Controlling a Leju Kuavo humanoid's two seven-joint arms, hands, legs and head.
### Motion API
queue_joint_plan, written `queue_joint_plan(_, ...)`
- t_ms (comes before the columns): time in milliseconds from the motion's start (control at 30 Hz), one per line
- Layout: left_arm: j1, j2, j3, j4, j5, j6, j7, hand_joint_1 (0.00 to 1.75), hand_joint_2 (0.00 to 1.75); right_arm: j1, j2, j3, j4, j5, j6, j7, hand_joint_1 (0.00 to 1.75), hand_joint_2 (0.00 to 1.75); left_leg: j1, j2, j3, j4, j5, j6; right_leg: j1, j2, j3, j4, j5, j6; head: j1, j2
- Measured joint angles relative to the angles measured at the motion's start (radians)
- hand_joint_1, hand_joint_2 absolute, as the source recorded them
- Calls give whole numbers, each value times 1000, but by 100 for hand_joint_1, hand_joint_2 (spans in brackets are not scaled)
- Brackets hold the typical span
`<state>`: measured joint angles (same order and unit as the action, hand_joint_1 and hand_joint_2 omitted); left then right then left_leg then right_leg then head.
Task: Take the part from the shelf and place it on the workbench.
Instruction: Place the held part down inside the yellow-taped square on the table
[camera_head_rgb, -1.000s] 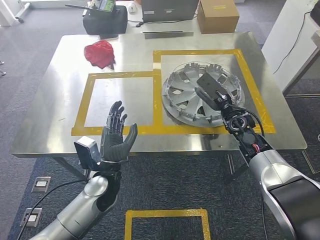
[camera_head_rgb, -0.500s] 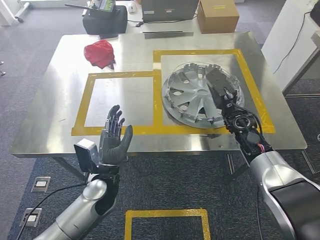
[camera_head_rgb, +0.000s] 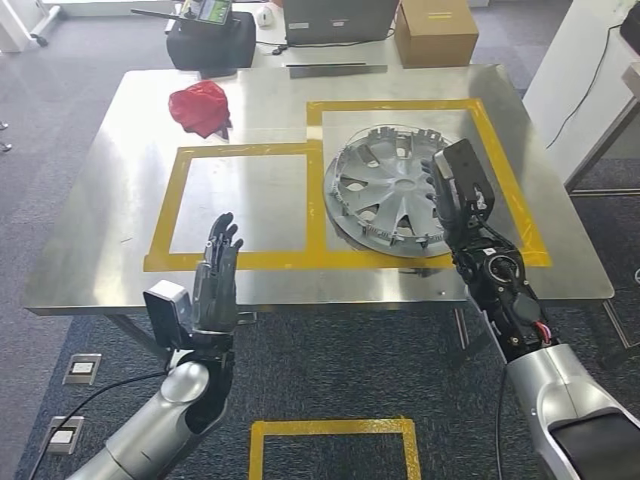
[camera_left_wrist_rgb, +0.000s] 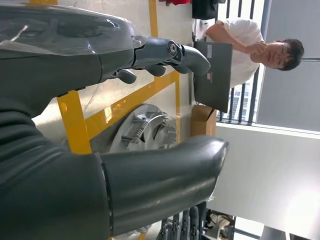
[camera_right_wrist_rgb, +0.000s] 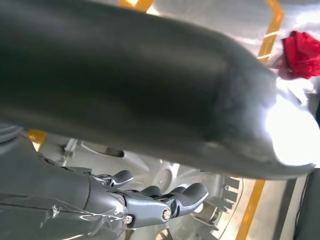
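Observation:
The part, a silver hubcap (camera_head_rgb: 377, 190), lies flat on the steel workbench (camera_head_rgb: 106, 220) inside the right yellow-taped rectangle. My right hand (camera_head_rgb: 447, 200) is at the hubcap's right rim, raised, with its fingers (camera_right_wrist_rgb: 166, 200) spread above the hubcap (camera_right_wrist_rgb: 151, 170) and nothing in them. My left hand (camera_head_rgb: 215, 285) is upright at the workbench's near edge, in front of the empty left taped rectangle, fingers apart and holding nothing. In the left wrist view its thumb (camera_left_wrist_rgb: 158, 180) and fingers (camera_left_wrist_rgb: 162, 52) frame the hubcap (camera_left_wrist_rgb: 147, 130) beyond.
A red cloth (camera_head_rgb: 198, 105) lies at the workbench's far left. Behind it stand a black case (camera_head_rgb: 210, 40), a laptop (camera_head_rgb: 340, 18) and a cardboard box (camera_head_rgb: 435, 30). A person (camera_left_wrist_rgb: 249, 47) sits beyond the table. A white table (camera_head_rgb: 581, 80) stands on the right.
My right hand has drawn back from over the hubcap's middle to its right rim and tipped upward. My left hand has pulled back slightly toward me and turned more edge-on.

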<state>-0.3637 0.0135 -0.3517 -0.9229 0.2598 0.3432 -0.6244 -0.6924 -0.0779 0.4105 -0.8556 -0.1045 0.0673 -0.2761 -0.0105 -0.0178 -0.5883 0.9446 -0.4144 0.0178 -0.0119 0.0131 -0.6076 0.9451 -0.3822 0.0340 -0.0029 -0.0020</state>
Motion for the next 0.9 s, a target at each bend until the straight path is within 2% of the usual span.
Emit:
queue_joint_plan(233, 15, 10, 0, -20, -2, 10, 10, 0, 0, 137, -48, -39, -259, -68, -53, 85, 0, 0, 0, 0, 3, 0, -1, 1, 0, 0, 3, -1, 0, 0, 0, 0)
queue_joint_plan(500, 16, 14, 0, -22, -4, -1, 4, 0, 0, 260, -83, -58, -477, -62, -99, 126, 0, 0, 0, 2, 6, 0, -2, 2, 0, 1, 7, -2, 0, 0, 0, 0)
queue_joint_plan(900, 17, 17, 0, -45, -10, -1, 26, 0, 0, 334, -87, -59, -604, -63, -100, 134, 0, 0, 0, 2, 10, -1, -2, 2, 0, 1, 11, -2, 0, 0, 0, 0)
